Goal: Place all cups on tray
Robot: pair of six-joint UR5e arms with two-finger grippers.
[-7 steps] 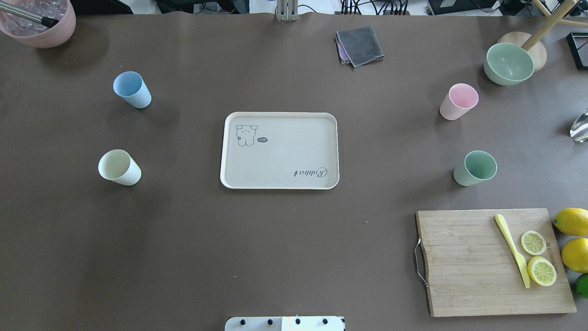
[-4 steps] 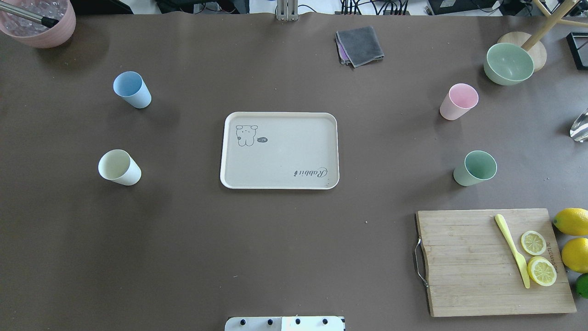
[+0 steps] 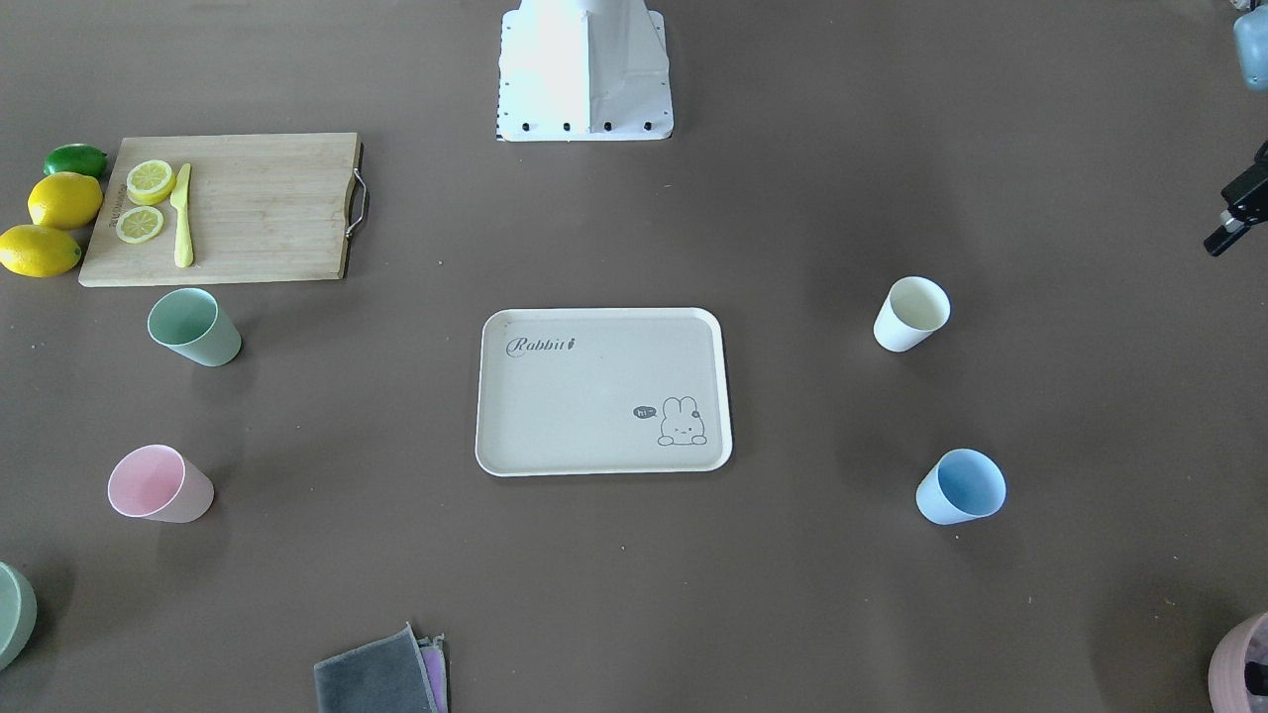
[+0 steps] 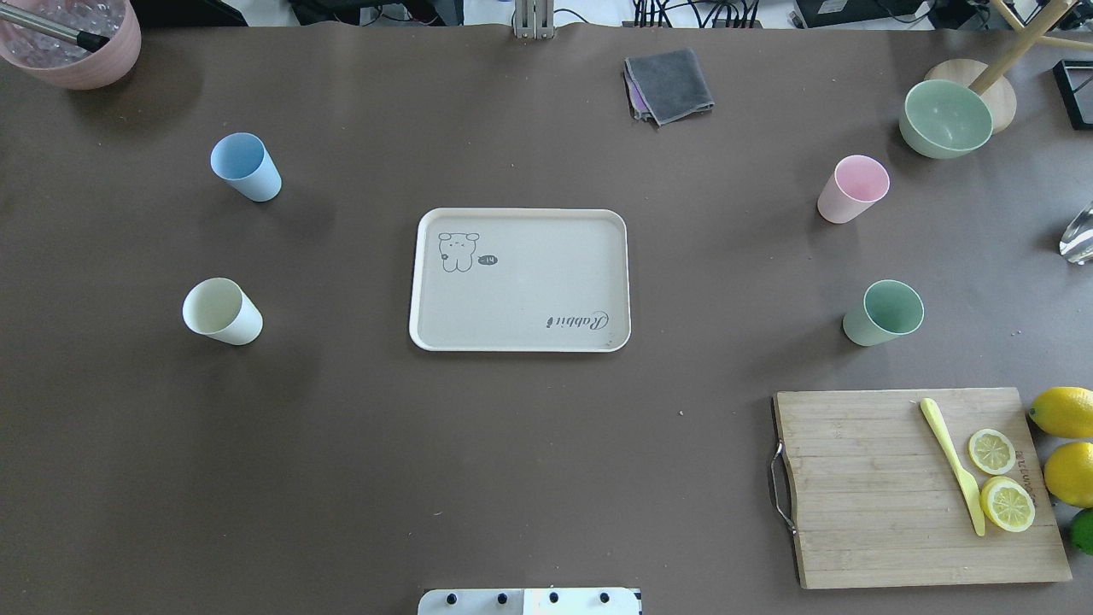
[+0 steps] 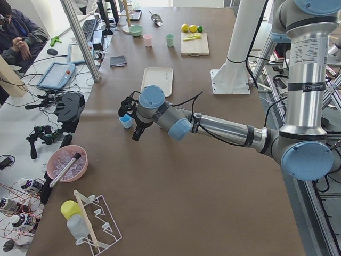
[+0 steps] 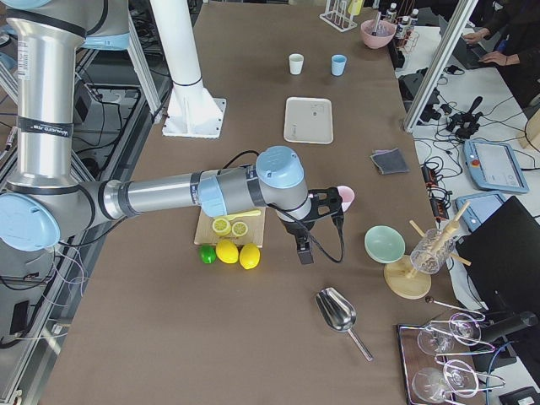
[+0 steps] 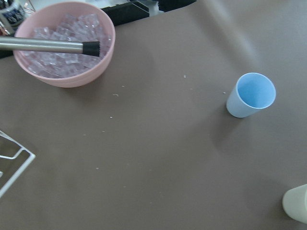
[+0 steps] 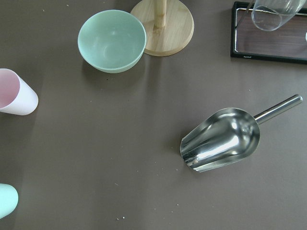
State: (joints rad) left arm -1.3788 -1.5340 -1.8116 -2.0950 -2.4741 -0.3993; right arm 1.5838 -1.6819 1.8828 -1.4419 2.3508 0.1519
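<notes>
The beige tray (image 4: 529, 290) lies empty at mid-table, also in the front view (image 3: 594, 396). The cream-white cup (image 4: 220, 312) and light blue cup (image 4: 246, 166) stand upright left of it. The pink cup (image 4: 852, 189) and sage green cup (image 4: 884, 313) stand upright right of it. My left gripper (image 5: 130, 114) hovers beyond the blue cup (image 7: 251, 95) at the table's left end; its jaws are open. My right gripper (image 6: 314, 229) hovers near the pink cup (image 8: 14, 93) at the right end; its jaws are open. Neither wrist view shows fingers.
A wooden cutting board (image 4: 862, 487) with lemon slices and a yellow knife lies front right, whole lemons (image 4: 1063, 410) beside it. A pale green bowl (image 4: 945, 118), a grey cloth (image 4: 669, 85) and a mauve ice pot (image 4: 73, 38) stand at the back. A metal scoop (image 8: 223, 139) lies at the right end.
</notes>
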